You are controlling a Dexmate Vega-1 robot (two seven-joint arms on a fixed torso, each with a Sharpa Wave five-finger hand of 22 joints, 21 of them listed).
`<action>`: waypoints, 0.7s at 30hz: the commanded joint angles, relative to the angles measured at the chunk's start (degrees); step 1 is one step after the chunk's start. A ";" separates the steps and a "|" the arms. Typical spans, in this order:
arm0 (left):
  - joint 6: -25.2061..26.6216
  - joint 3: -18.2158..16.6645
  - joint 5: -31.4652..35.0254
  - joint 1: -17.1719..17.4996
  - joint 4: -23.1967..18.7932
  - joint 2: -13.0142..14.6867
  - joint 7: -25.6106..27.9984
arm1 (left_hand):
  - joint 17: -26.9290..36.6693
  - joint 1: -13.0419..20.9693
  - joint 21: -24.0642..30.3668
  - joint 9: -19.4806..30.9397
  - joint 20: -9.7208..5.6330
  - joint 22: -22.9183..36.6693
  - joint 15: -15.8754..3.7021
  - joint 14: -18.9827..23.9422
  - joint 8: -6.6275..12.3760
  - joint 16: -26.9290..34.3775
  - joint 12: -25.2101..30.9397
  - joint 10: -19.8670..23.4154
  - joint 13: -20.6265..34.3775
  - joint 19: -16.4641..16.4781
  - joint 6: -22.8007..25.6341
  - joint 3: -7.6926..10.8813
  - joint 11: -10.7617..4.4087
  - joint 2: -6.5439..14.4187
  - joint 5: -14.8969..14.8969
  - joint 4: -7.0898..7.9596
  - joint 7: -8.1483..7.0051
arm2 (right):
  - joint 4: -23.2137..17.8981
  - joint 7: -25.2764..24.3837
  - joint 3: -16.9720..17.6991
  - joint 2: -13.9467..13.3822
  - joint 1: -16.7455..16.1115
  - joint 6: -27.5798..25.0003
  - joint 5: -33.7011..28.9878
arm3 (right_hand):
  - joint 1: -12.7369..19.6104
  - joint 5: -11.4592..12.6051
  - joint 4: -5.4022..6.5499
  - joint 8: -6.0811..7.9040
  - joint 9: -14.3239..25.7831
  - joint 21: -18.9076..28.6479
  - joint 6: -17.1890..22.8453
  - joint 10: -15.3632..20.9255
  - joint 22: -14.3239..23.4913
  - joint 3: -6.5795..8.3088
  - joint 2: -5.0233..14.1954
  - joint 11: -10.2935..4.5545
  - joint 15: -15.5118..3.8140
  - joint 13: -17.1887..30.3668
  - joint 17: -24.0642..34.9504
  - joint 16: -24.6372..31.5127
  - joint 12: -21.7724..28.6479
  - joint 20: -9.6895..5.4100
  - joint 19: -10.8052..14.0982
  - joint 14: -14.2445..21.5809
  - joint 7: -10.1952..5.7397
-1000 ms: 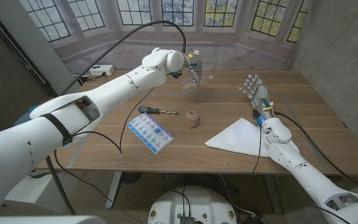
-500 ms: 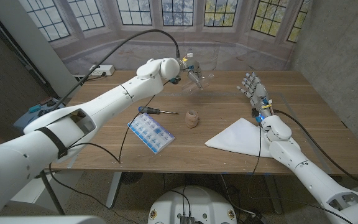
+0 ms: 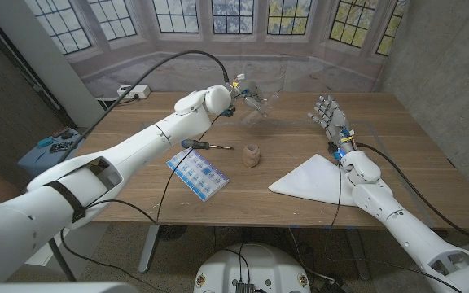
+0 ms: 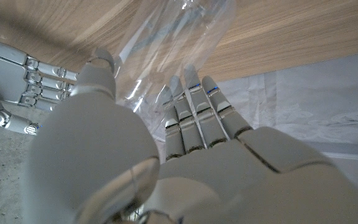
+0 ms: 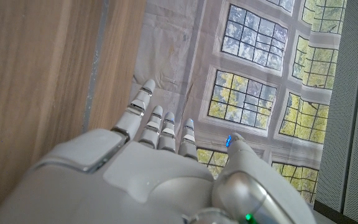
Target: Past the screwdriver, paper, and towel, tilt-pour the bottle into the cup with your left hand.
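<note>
My left hand grips a clear plastic bottle and holds it tilted in the air over the table's far middle. In the left wrist view my fingers wrap the see-through bottle. A small brown cup stands upright at mid-table, nearer to me than the bottle and apart from it. Left of the cup lies the screwdriver, and beside that a blue-and-white checked flat piece. To the cup's right a white paper sheet lies flat. My right hand stands with fingers spread, holding nothing.
The wooden table has bare room at the right and far left. A black cable loops over my left arm and trails on the table. A window-print backdrop hangs behind the far edge. A white power strip sits at the far left.
My left wrist has dropped and drawn back to the left, while the bottle stays over the far middle of the table. The right hand has moved only slightly.
</note>
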 commanded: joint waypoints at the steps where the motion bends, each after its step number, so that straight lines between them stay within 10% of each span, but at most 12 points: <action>1: -2.56 -2.63 -5.78 3.82 0.03 0.06 9.67 | -0.05 -1.24 0.35 0.15 -0.10 0.33 -5.14 5.45 8.30 0.17 0.51 5.20 8.96 0.73 11.65 3.06 -4.68 6.62 0.41 0.38 -0.36 | -0.43 0.50 -0.77 -0.20 0.76 -0.31 -0.65 | -0.28 -0.02 -0.07 0.07 0.05 -0.11 0.26 0.24 0.21 0.40 0.05 -0.05 -0.02 0.13 0.08 0.23 0.15 0.16 0.00 0.55 0.09; 21: -15.67 -6.31 -11.12 11.68 4.45 -2.40 26.37 | -0.85 -2.90 0.31 0.11 -0.74 0.34 -5.04 5.71 8.45 -1.01 0.29 5.36 9.16 0.25 12.10 3.61 -5.05 6.98 1.00 1.06 -0.93 | -2.13 0.65 -0.70 -1.52 0.90 -1.64 -0.77 | -0.38 -0.03 -0.15 0.06 0.05 -0.12 0.28 0.22 0.20 0.56 0.05 -0.02 -0.01 0.12 0.09 0.24 0.13 0.15 -0.01 0.57 0.24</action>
